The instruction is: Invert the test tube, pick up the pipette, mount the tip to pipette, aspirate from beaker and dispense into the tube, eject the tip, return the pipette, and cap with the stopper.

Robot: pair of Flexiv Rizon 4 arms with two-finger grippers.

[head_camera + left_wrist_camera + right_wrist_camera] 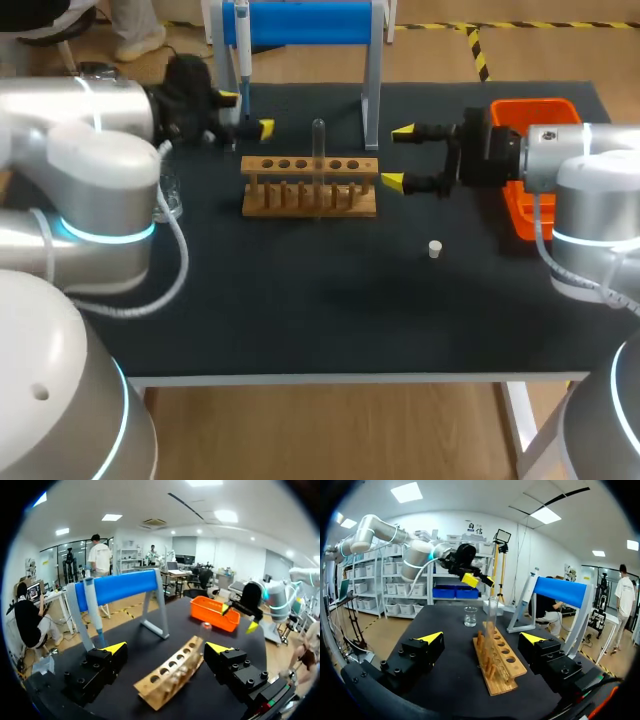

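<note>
A clear test tube (pixel 319 140) stands upside down in the wooden rack (pixel 310 186) at mid-table. My left gripper (pixel 247 113) is open just off the rack's left end. My right gripper (pixel 398 156) is open off its right end. In the left wrist view the rack (pixel 172 672) and tube (pixel 205 630) lie ahead of the open gripper (pixel 166 647). The right wrist view has the rack (pixel 500 655) and tube (pixel 492 610) ahead of its open gripper (pixel 481 638). The pipette (pixel 241 50) hangs on the blue stand (pixel 305 25). A glass beaker (pixel 168 195) sits at the left. A small white stopper (pixel 435 249) lies right of centre.
An orange bin (pixel 535 160) stands at the table's right side, under my right arm. The blue stand's leg (pixel 371 95) rises just behind the rack's right end. The table's front half holds only the stopper.
</note>
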